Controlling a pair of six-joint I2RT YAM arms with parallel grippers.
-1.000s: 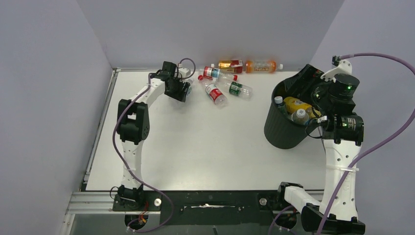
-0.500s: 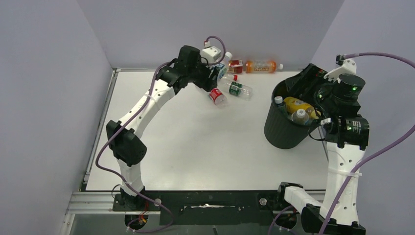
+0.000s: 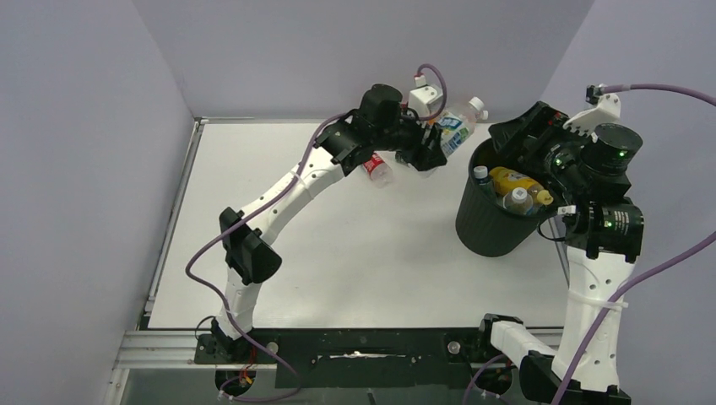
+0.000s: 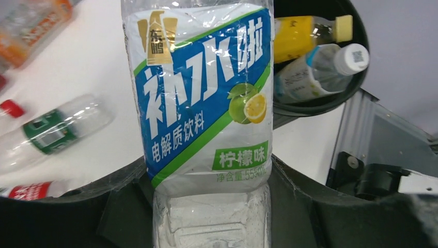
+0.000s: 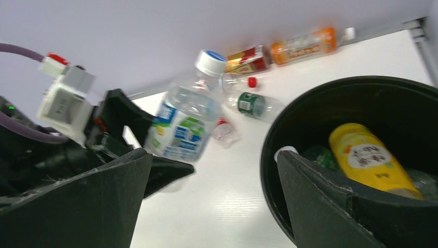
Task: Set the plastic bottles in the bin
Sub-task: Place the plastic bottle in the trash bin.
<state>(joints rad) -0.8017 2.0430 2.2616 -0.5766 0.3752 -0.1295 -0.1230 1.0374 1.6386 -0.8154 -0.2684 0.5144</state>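
Note:
My left gripper (image 3: pixel 435 148) is shut on a clear bottle with a blue, green and white label (image 3: pixel 457 126), held in the air just left of the bin's rim. The bottle fills the left wrist view (image 4: pixel 206 103). The black bin (image 3: pixel 488 221) stands at the right. It holds a yellow bottle (image 3: pixel 511 180) and a clear white-capped bottle (image 3: pixel 517 200). My right gripper (image 3: pixel 528 139) is open and empty over the bin's far rim. A red-label bottle (image 3: pixel 377 166) lies on the table under the left arm.
Along the back wall lie an orange bottle (image 5: pixel 304 44), a red-and-yellow bottle (image 5: pixel 250 58), a clear red-capped bottle (image 5: pixel 237 81) and a green-label bottle (image 5: pixel 253 105). The grey walls close in at the left, back and right.
My left arm has lifted the blue-and-green-label bottle out of the pile and swung it right, up to the bin. My right gripper has shifted only slightly.

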